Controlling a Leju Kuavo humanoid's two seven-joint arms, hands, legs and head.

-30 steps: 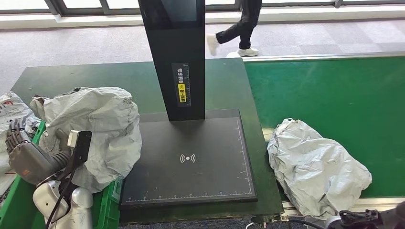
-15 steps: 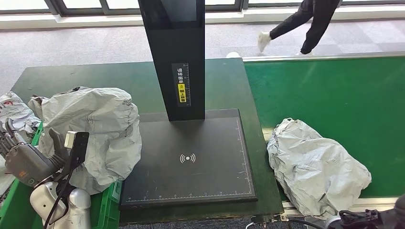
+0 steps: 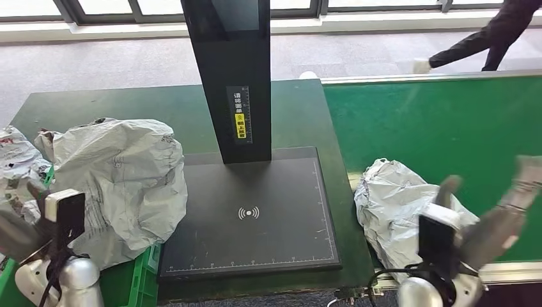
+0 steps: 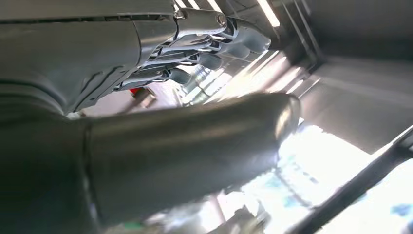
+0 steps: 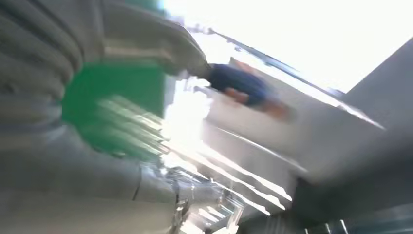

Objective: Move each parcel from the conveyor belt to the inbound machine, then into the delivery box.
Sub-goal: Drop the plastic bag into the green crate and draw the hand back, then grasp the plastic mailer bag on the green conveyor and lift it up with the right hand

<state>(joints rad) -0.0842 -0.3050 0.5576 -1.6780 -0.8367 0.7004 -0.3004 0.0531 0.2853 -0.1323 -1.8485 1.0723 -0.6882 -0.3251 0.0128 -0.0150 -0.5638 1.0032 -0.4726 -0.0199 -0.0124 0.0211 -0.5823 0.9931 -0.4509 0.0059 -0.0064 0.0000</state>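
A crumpled grey parcel (image 3: 399, 214) lies on the green conveyor belt (image 3: 447, 121) at its near left edge. A bigger grey parcel (image 3: 121, 182) rests on the table to the left of the inbound machine, overhanging the green delivery box (image 3: 144, 281). The machine's black scan plate (image 3: 252, 217) is bare in front of its dark column (image 3: 230, 77). My right hand (image 3: 505, 214), blurred, hovers just right of the belt parcel with fingers spread, holding nothing. My left hand (image 3: 14, 231) sits low at the left edge beside the big parcel; the left wrist view shows its fingers (image 4: 214, 41) stretched out around nothing.
More grey bags (image 3: 16, 163) lie in the box at the far left. A person's legs (image 3: 489, 35) pass beyond the belt at the back right. The dark green table (image 3: 128, 102) extends behind the big parcel.
My right arm has swung into view beside the belt parcel. My left hand has moved a little further left of the big parcel. The person has walked to the right.
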